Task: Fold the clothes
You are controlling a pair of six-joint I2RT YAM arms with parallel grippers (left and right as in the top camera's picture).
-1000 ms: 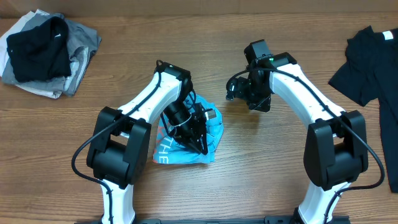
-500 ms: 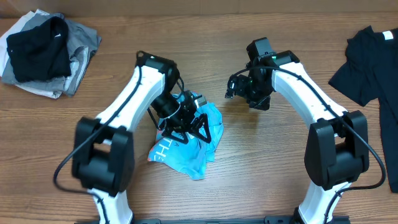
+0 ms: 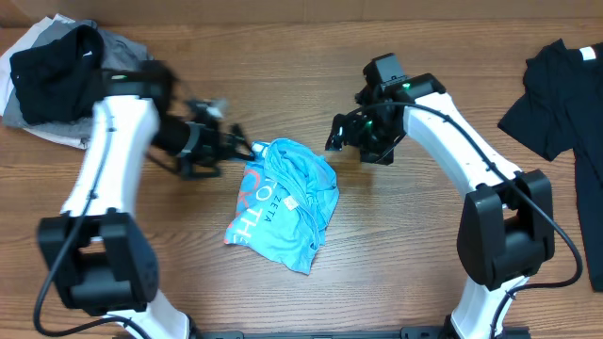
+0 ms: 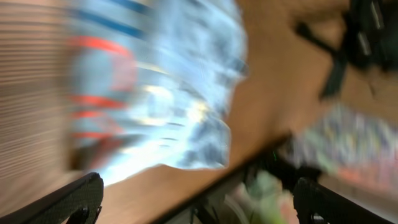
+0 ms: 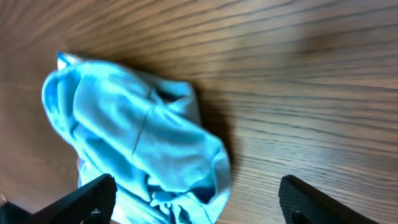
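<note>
A crumpled light blue T-shirt with white-pink lettering lies on the wooden table between the two arms. My left gripper is blurred by motion just off the shirt's upper left edge. In its wrist view the left gripper stands open and empty, and the shirt is a blur beyond it. My right gripper hovers above the shirt's upper right corner. Seen from the right wrist, that gripper is open, with the shirt under its left finger and not gripped.
A pile of black, grey and white garments sits at the back left corner. A black T-shirt lies spread at the right edge. Bare wood surrounds the blue shirt on all sides.
My left gripper opened, let go of the blue shirt and swung away to the left. The shirt dropped into a looser heap. My right gripper shifted slightly left toward it.
</note>
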